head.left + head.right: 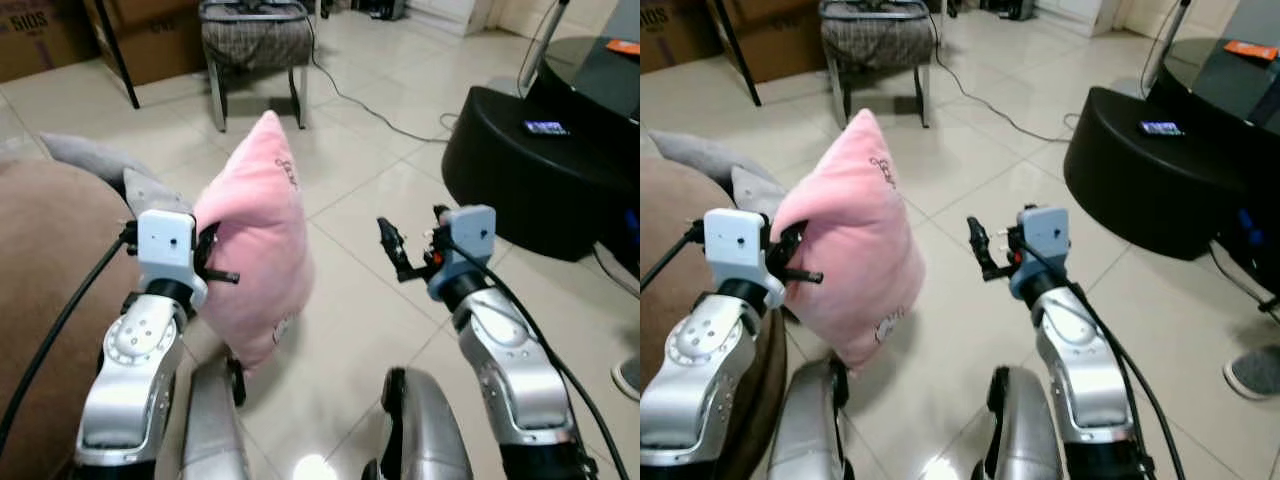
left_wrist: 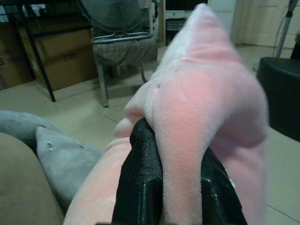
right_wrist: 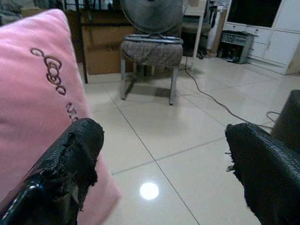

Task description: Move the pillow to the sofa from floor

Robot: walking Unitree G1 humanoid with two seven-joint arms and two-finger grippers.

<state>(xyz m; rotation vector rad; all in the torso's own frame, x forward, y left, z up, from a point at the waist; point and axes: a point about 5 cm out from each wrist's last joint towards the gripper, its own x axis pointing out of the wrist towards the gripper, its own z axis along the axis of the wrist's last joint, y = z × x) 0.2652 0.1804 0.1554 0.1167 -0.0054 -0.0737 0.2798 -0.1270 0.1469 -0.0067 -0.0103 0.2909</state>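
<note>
A pink pillow [image 1: 258,235] with dark embroidery hangs upright above the tiled floor, held off the ground. My left gripper [image 1: 210,258] is shut on the pillow's left edge; in the left wrist view its black fingers [image 2: 140,187] pinch a fold of pink fabric [image 2: 201,108]. The brown sofa [image 1: 45,290] lies at my left, just beside the pillow. My right gripper [image 1: 400,250] is open in the air to the right of the pillow, apart from it, with nothing between its fingers [image 3: 70,164].
A grey cushion [image 1: 110,165] lies on the sofa's edge. A stool [image 1: 255,45] with a fan stands ahead, a cable [image 1: 370,105] crosses the floor, cardboard boxes [image 1: 60,35] are at the back left, and a black round table [image 1: 540,170] is at right.
</note>
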